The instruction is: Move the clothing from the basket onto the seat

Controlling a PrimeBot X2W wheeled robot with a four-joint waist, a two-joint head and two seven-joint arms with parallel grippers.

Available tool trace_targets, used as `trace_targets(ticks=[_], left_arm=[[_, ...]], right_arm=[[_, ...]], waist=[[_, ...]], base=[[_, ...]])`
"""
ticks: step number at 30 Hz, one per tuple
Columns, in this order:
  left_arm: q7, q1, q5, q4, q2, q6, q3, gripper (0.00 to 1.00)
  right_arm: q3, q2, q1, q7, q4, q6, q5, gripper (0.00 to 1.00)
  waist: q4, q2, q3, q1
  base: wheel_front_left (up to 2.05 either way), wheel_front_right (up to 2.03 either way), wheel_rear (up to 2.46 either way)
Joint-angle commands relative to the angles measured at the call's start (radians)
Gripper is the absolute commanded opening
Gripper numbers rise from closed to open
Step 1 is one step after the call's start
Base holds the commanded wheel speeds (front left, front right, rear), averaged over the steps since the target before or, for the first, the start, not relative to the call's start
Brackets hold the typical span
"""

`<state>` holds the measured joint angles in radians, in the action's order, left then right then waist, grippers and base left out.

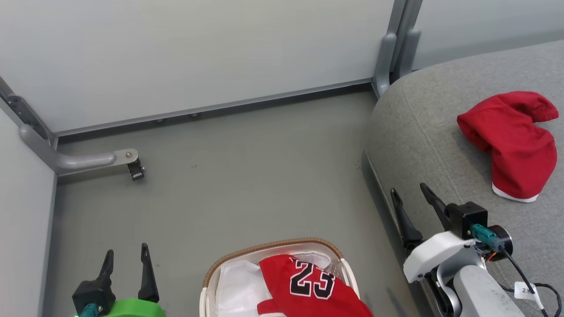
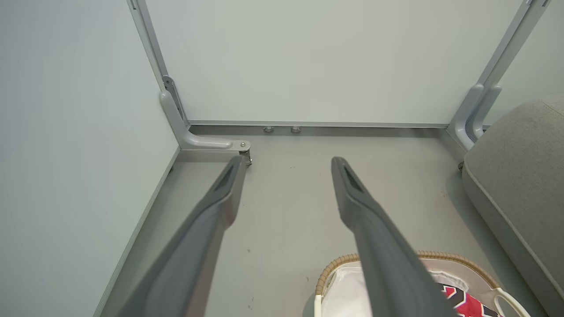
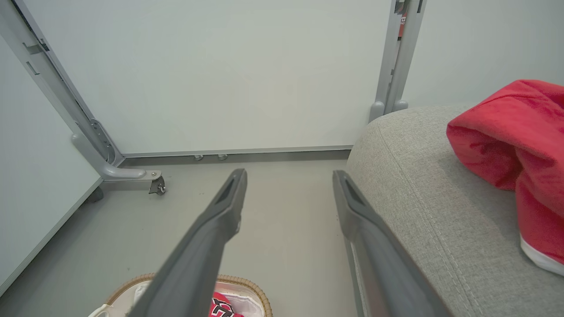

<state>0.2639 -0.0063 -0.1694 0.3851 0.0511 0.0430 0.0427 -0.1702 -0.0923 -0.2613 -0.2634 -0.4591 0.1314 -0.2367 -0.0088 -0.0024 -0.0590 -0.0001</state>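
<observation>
White-grey wall panels (image 1: 198,57) on grey metal posts close off the far side and the left side of the work area. The grey floor (image 1: 246,185) runs from the panels towards the robot.

At the right of the head view stands the seat (image 1: 423,132), a grey fabric cushion with a rounded edge and a stitched seam. Its far corner is near a panel post.

At the bottom centre of the head view, the basket (image 1: 273,245) stands on the floor near the seat's edge. It has a brown woven rim and a white lining (image 1: 238,281).

Clothing positions:
1. The plain red garment (image 1: 515,141), with a white hem, lies crumpled on the seat, well apart from the basket.
2. The jersey (image 1: 308,286), red and white and marked "23", lies in the basket on the lining, towards its right side.

Hand states:
- The left hand (image 1: 127,248) is over the floor, left of the basket. Its fingers are spread and nothing is between them.
- The right hand (image 1: 408,187) is at the seat's edge, near the plain red garment but apart from it. Its fingers are spread and empty.

A caster foot (image 1: 132,165) projects from the left post onto the floor.
</observation>
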Motion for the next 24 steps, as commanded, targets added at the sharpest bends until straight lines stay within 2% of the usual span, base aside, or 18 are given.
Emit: trace_targets(ticks=[1, 7, 11, 17, 24], left_arm=[[0.001, 0.017, -0.005, -0.007, 0.0, -0.007, 0.002, 1.0], [0.001, 0.026, -0.014, -0.013, 0.0, -0.012, -0.012, 1.0], [0.001, 0.003, -0.019, -0.003, 0.0, 0.002, -0.038, 1.0], [0.001, -0.09, -0.047, 0.054, 0.0, 0.032, -0.156, 1.0], [0.001, -0.231, -0.074, 0.148, 0.001, 0.047, -0.299, 1.0]], right_arm=[[-0.001, -0.003, 0.019, -0.002, 0.003, -0.001, -0.003, 1.0], [-0.002, -0.005, 0.033, -0.002, -0.003, -0.001, -0.007, 1.0], [-0.007, -0.01, 0.015, -0.002, 0.001, -0.001, -0.007, 1.0], [0.004, -0.01, -0.049, -0.002, 0.044, -0.001, -0.013, 1.0], [-0.01, -0.033, -0.167, -0.002, 0.113, -0.001, -0.015, 1.0]], waist=[[0.0, 0.0024, 0.023, 0.0001], [-0.006, 0.0024, 0.025, 0.0001], [-0.013, 0.0024, 0.004, 0.0001], [-0.032, 0.0024, -0.103, 0.0001], [-0.092, 0.0024, -0.274, 0.0001]], base=[[0.0, 0.0, 0.0], [0.0, 0.0, 0.0], [0.0, 0.0, 0.0], [0.0, 0.0, 0.0], [0.0, 0.0, 0.0]])
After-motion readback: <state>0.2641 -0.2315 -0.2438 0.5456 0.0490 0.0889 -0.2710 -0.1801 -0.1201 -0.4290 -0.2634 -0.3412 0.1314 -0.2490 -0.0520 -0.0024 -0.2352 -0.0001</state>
